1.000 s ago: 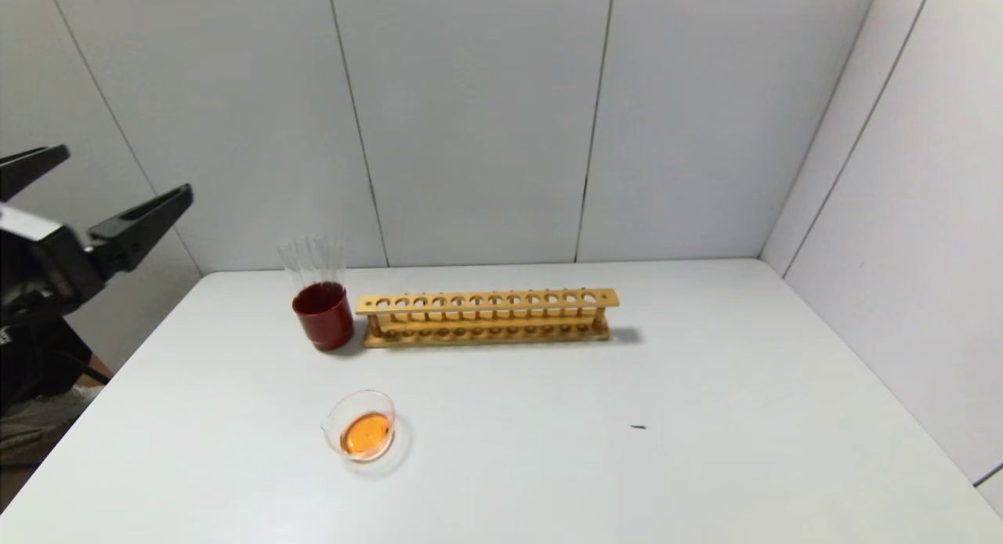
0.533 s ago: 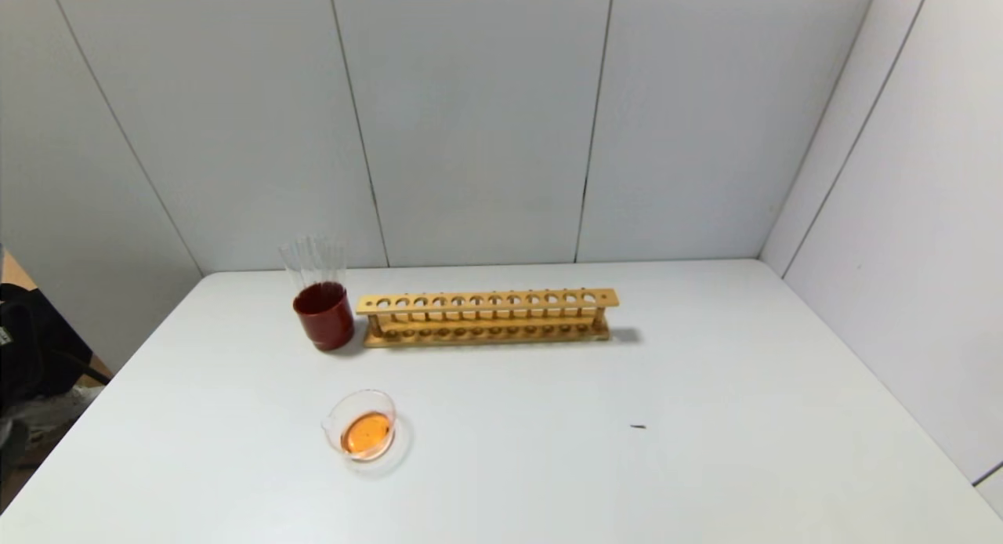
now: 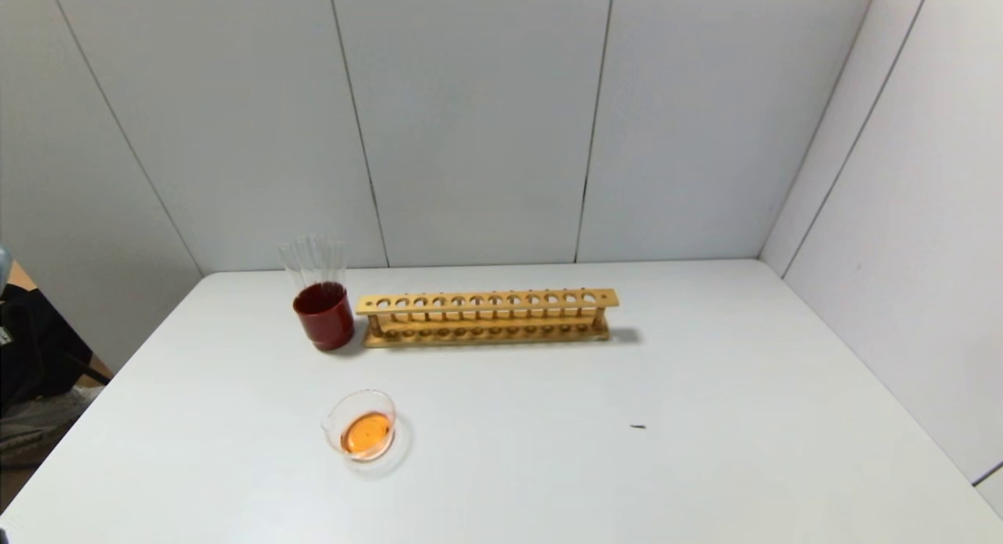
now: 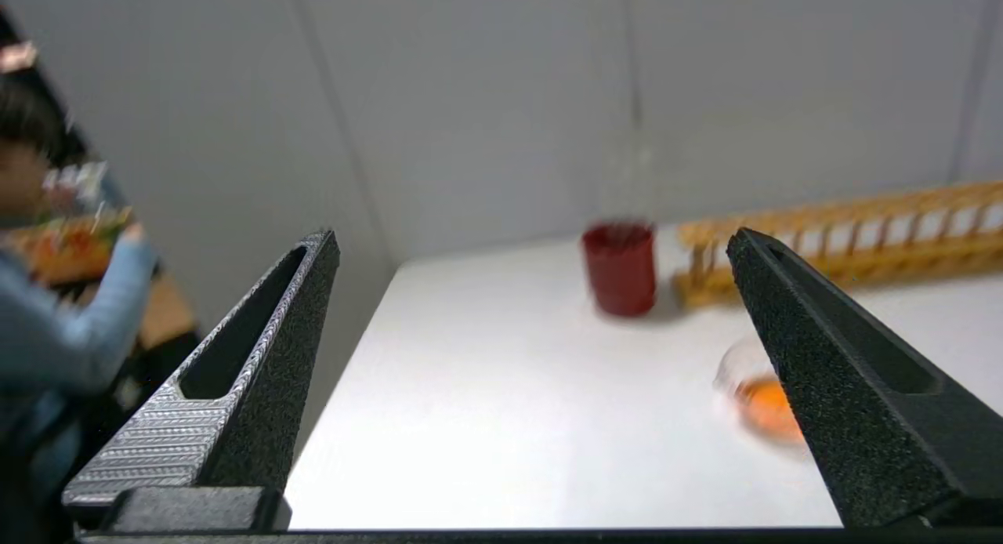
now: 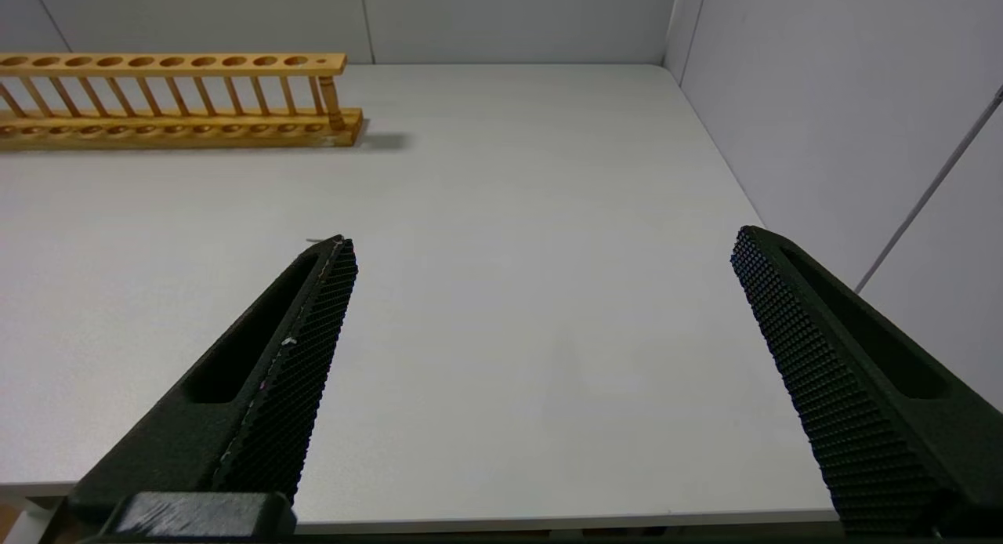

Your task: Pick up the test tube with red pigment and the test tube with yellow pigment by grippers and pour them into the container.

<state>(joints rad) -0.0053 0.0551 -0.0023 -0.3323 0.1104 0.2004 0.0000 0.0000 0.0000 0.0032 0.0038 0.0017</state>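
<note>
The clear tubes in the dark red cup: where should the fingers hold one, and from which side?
Hold one of the clear tubes by the bare glass above the dark red cup, the only exposed part. They stand nearly upright, so come level from the front or the robot's left; the wooden rack crowds the right.

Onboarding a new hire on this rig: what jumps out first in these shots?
The small glass dish of orange liquid stands out on the white table, near the front left. Behind it stands a dark red cup holding clear tubes, right beside the left end of a long, empty wooden rack. Both pincers, left and right, hang open and empty off the table's near edge.
</note>
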